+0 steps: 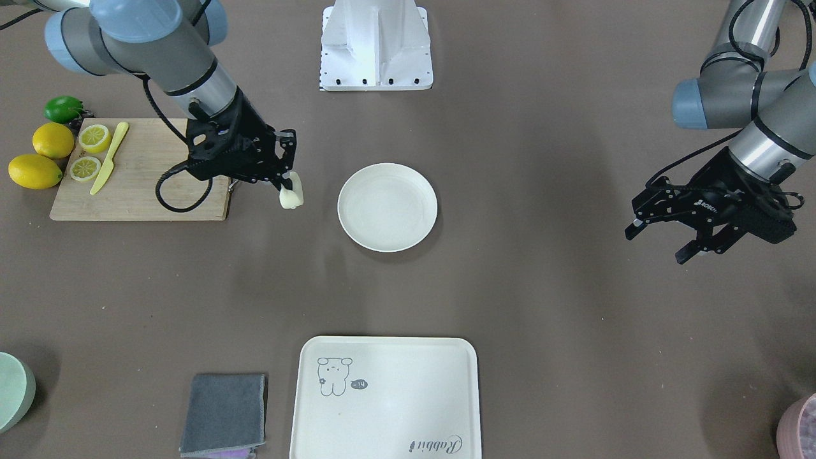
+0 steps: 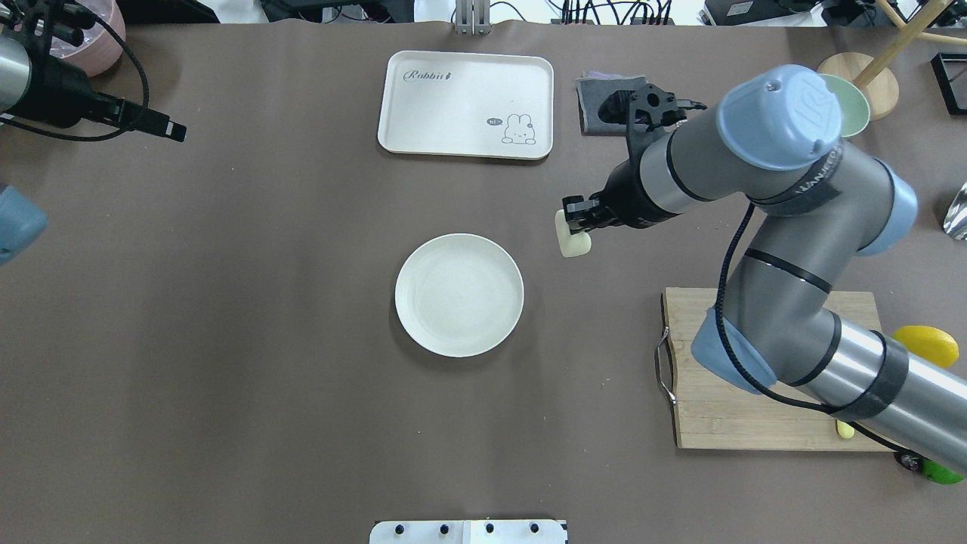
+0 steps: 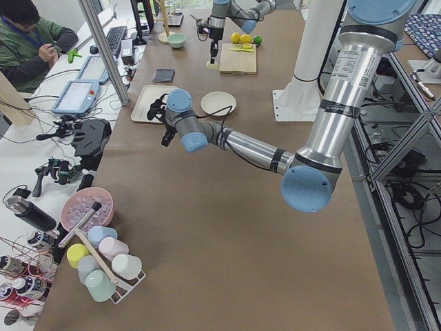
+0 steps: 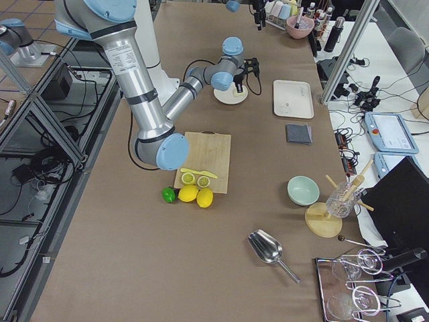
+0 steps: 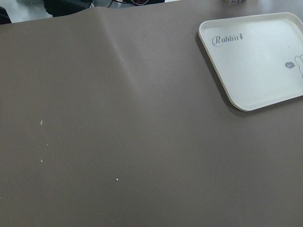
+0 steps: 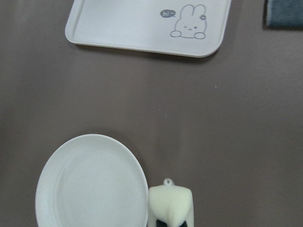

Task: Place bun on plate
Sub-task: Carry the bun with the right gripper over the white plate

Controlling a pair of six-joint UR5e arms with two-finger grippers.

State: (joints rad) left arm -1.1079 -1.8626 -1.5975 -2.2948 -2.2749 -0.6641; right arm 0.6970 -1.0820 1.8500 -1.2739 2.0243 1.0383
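"Cream-yellow lump, at nine o'clock of centre in the front-facing view: is that the bun [image 1: 291,197]?" asks the picture desk.

"It is," says the photographer. "The right gripper [image 1: 288,186] is clamped on its upper end, so the bun hangs beneath, long axis roughly up and down. It looks clear of the table [image 1: 510,287], though I can't be sure."

"And the plate?"

"Seen from overhead, the plate [image 2: 459,295] lies at about eight o'clock from the bun, near it but not under it. In the right wrist view the rim sits just beside the bun, at nine to ten o'clock. Nothing is on the plate."

"So which way does it go?"

"My reading is a short carry toward eight o'clock until the bun is over the plate's middle, then down and release."

"The other arm?"

"The left gripper [image 1: 658,245] hangs with its jaws spread wide and holds nothing. It is well apart from the plate, at three o'clock in the front-facing view. The right arm is far nearer and has the load."

"Any risk?"

"Letting go early would likely land the bun on the rim or the table."
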